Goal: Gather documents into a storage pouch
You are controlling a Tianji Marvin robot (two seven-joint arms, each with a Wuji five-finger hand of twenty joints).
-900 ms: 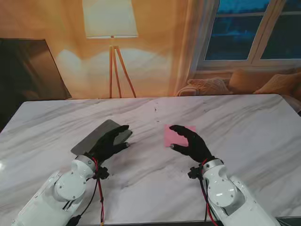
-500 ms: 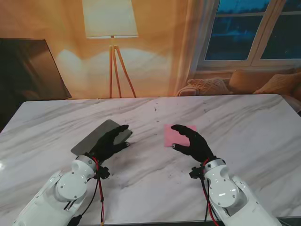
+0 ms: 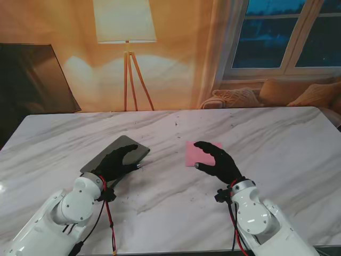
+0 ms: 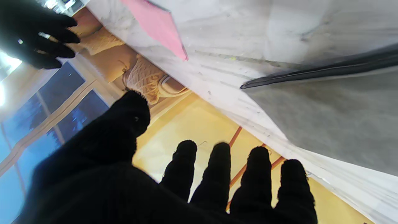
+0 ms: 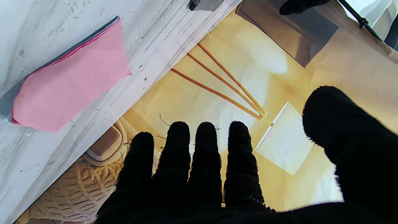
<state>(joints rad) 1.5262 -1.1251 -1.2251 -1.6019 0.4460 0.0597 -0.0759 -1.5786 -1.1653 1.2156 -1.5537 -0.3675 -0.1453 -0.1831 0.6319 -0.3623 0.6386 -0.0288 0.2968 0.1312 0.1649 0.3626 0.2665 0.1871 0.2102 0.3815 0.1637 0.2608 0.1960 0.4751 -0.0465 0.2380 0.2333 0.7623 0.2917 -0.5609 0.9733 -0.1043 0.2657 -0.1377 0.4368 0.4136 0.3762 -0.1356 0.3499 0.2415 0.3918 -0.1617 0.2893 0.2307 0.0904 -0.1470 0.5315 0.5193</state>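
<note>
A grey storage pouch (image 3: 118, 150) lies flat on the marble table, left of centre. My left hand (image 3: 115, 162) hovers over its near edge with fingers spread and empty. The left wrist view shows the pouch (image 4: 326, 118) with its dark zipper edge, and my left hand (image 4: 174, 180) held off it. A thin pink stack of documents (image 3: 200, 152) lies near the table's middle. My right hand (image 3: 216, 161) is open well above the stack's near right part, holding nothing. In the right wrist view the pink documents (image 5: 71, 81) lie apart from my right hand (image 5: 202, 174).
The white marble table (image 3: 277, 138) stretches wide to the right and far side. Beyond its far edge stand a floor lamp (image 3: 127, 32), a dark panel (image 3: 32, 80) at left and a sofa with cushions (image 3: 277, 93) under a window.
My left hand has drawn back toward me and slightly left along the pouch. The right hand has stayed in place over the pink documents.
</note>
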